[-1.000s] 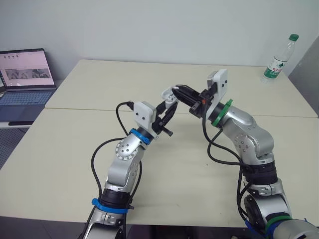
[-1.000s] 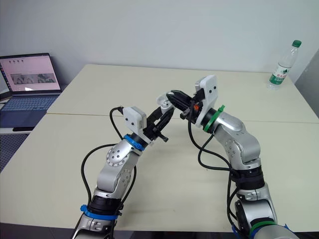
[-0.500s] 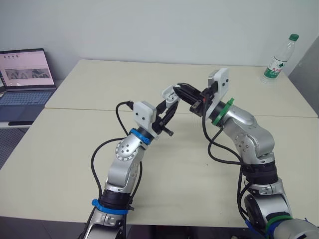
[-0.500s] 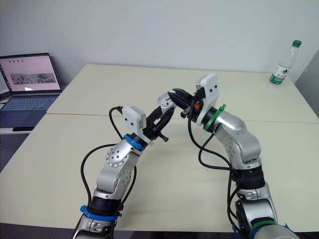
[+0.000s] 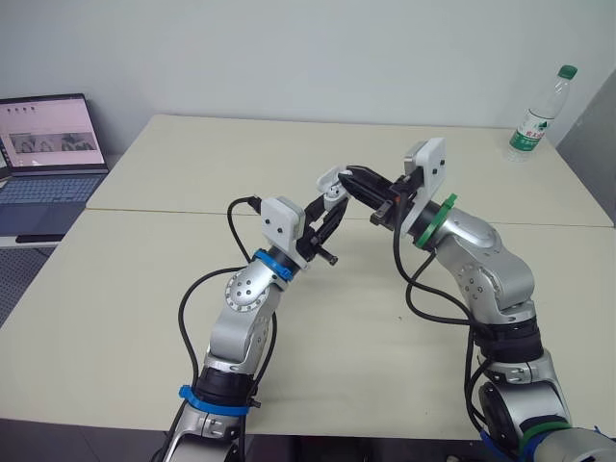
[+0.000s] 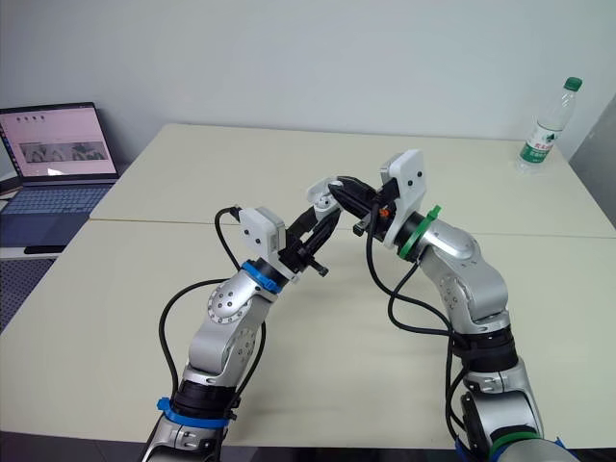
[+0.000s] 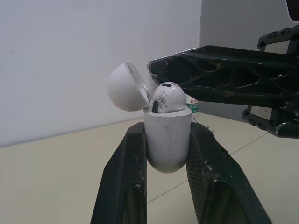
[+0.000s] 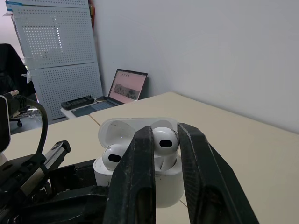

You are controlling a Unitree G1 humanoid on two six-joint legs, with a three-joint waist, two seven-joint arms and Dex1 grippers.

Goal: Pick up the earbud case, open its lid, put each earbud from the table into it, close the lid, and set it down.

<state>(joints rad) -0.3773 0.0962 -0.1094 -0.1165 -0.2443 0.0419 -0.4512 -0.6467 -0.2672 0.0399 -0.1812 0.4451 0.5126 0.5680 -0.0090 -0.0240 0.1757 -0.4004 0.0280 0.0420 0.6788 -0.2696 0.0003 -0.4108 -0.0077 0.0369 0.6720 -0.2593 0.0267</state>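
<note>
1. While the left gripper [image 5: 330, 198] clamps a small white, rounded plastic earbud case [image 7: 167, 145] by its two sides, holding it upright in the air above the pale beige table [image 5: 173, 164], the right gripper [image 8: 164, 133] meets it from the opposite side.
2. Right fingers are pinched on a glossy white earbud [image 8: 164, 139]. Its head stands proud of the case's rim with its stem down in the well, and the hinged white lid [image 7: 127, 87] is thrown back.
3. Risk: the earbud seems not fully seated, though the fingers hide its stem. Let go while cocked, it could tip out and drop to the table, or block the lid from closing.
4. Risk: a hard downward push could twist the smooth case in the left fingers' grip, or slide it through them.
5. Right wrist view shows a second white earbud [image 8: 113, 157] already lying in the neighbouring well. Left wrist view shows one head and how high it rides above the rim. Head views place the case midway between the arms, well off the tabletop.
</note>
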